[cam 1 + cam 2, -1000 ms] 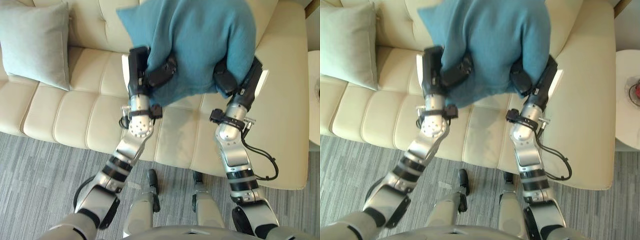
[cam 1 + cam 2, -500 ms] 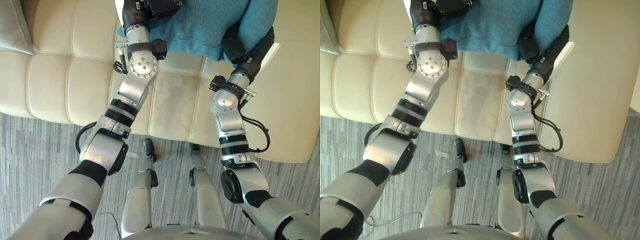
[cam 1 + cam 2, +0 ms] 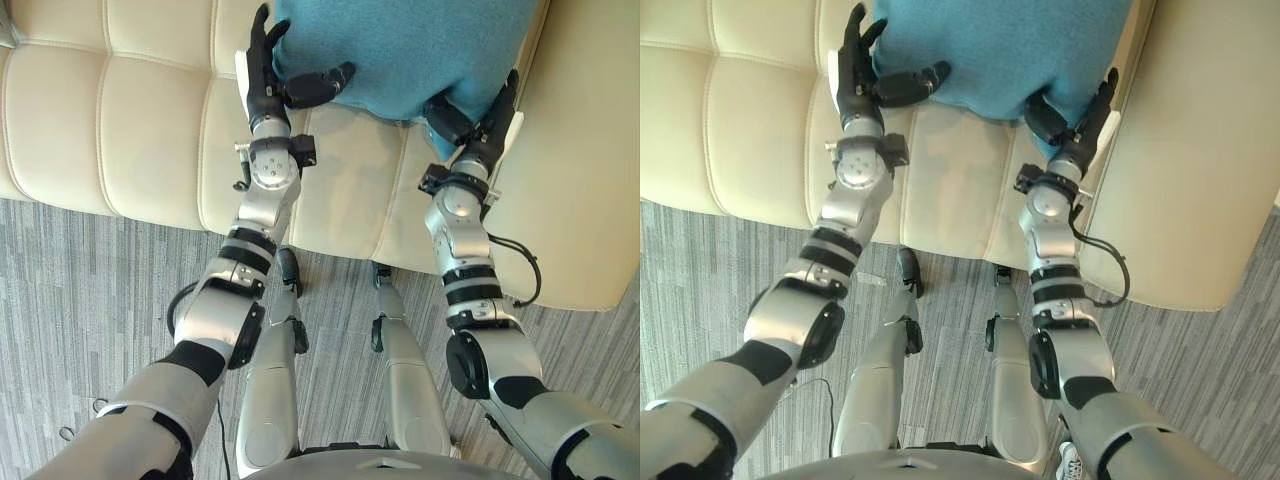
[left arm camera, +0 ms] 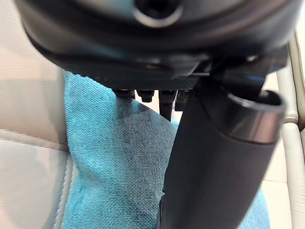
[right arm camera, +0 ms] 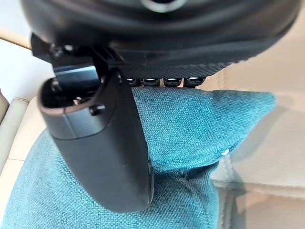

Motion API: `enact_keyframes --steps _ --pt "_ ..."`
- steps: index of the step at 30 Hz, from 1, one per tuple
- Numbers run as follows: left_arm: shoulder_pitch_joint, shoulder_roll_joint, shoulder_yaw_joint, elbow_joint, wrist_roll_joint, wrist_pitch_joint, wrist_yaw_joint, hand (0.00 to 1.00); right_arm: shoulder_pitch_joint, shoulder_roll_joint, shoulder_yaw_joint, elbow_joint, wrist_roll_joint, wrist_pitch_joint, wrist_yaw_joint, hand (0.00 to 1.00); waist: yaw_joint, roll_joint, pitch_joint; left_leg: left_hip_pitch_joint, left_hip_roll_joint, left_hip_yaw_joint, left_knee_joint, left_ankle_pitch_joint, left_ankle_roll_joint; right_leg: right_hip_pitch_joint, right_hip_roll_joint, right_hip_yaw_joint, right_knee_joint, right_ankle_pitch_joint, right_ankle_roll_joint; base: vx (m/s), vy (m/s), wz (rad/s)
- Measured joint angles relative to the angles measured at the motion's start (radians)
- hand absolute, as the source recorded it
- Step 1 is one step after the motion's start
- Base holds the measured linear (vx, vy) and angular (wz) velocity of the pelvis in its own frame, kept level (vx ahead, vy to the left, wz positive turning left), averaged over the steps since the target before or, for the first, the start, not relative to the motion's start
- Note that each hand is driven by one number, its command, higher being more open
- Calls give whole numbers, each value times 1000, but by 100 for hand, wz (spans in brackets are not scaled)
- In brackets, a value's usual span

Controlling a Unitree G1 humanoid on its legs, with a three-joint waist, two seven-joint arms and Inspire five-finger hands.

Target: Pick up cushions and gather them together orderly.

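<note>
A teal cushion (image 3: 400, 50) lies on the seat of a cream sofa (image 3: 130, 120), set between the two hands. The left hand (image 3: 262, 85) is at the cushion's left edge. Its fingers are straight and point up along that side, and its thumb (image 3: 318, 84) reaches out across the cushion's near edge, so the hand is relaxed rather than clenched. The right hand (image 3: 492, 118) is at the cushion's near right corner, close to the sofa's armrest. Its fingers are also straight and stand along the cushion's right side, while its thumb (image 5: 102, 143) lies over the fabric of that corner. Beneath both forearms, in front of the sofa, is grey striped carpet (image 3: 90, 300).
</note>
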Motion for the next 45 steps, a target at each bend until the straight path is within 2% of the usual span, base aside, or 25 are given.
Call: enact_keyframes --steps 3,10,14,16,18,21,23,24,25,30,33,37,41,43,45 --pt "73 9 0 -38 0 1 -8 100 101 -1 0 -66 -1 -2 18 100 4 0 -1 24 4 -1 -10 0 0 18 4 0 3 0 0 99 30 -2" --pt "296 43 16 -247 -7 1 -18 100 329 -2 -1 -288 -48 -21 53 100 21 0 -1 47 37 -2 -4 3 -11 45 35 0 3 -5 -6 99 9 -4" --pt "497 22 37 -378 -44 -11 -55 100 492 3 0 -370 -48 -46 108 100 31 -2 -4 92 68 -5 115 -70 -24 144 54 -8 10 -48 -33 118 7 -7" --pt "627 -8 41 -408 -55 -24 -84 100 599 12 0 -386 -47 -57 146 100 37 2 -28 125 95 -3 182 -133 -36 196 68 -22 44 -92 -39 126 -38 -9" --pt "793 -46 48 -407 -64 -24 -126 100 735 29 3 -387 -38 -70 193 100 38 -5 -92 167 113 -3 219 -161 -36 238 81 -30 73 -129 -44 176 -33 -3" --pt "946 -76 73 -380 -64 -20 -167 100 856 55 12 -367 -37 -83 257 100 46 -17 -124 257 120 4 214 -189 -40 324 87 -30 73 -157 -47 142 7 -5" --pt "1040 -93 105 -298 -62 -12 -194 100 932 66 37 -280 -39 -85 307 100 50 -23 -185 314 123 8 205 -206 -45 377 90 -32 70 -179 -49 123 11 -2" --pt "1053 -94 118 -265 -61 -10 -202 100 938 67 43 -248 -39 -85 321 100 52 -23 -195 336 123 11 199 -204 -52 394 89 -32 69 -182 -49 131 8 -8" --pt "1078 -93 146 -152 -58 3 -220 100 954 78 52 -147 -39 -80 353 100 54 -18 -243 380 122 23 175 -203 -55 424 88 -37 64 -186 -49 91 5 -10" --pt "1099 -96 208 66 20 20 -247 100 954 91 59 32 -40 -73 394 100 66 7 -318 484 111 48 101 -190 -66 497 84 -40 34 -187 -47 44 5 -9" --pt "1098 -98 238 167 59 26 -259 100 948 93 48 157 -39 -72 411 100 67 6 -363 547 97 51 30 -163 -68 538 80 -46 17 -190 -46 12 2 4" --pt "1096 -88 267 243 97 33 -271 100 925 98 35 316 -38 -61 419 100 68 -6 -386 614 81 57 -44 -128 -69 570 78 -44 10 -192 -45 -18 17 -1" --pt "1090 -82 274 265 98 33 -277 100 912 98 -2 361 -3 -50 427 100 72 -18 -387 643 73 94 -66 -117 -66 564 77 -7 23 -189 -41 -59 39 -24" --pt "1080 -71 272 265 106 33 -278 100 892 102 0 378 7 -44 427 100 73 -29 -379 622 76 113 -35 -127 -63 533 80 11 45 -186 -37 -82 23 -33" --pt "1051 -59 272 262 116 36 -279 100 882 109 0 379 11 -39 426 100 73 -50 -367 557 82 115 55 -155 -49 500 72 16 55 -168 -11 -93 18 -15"
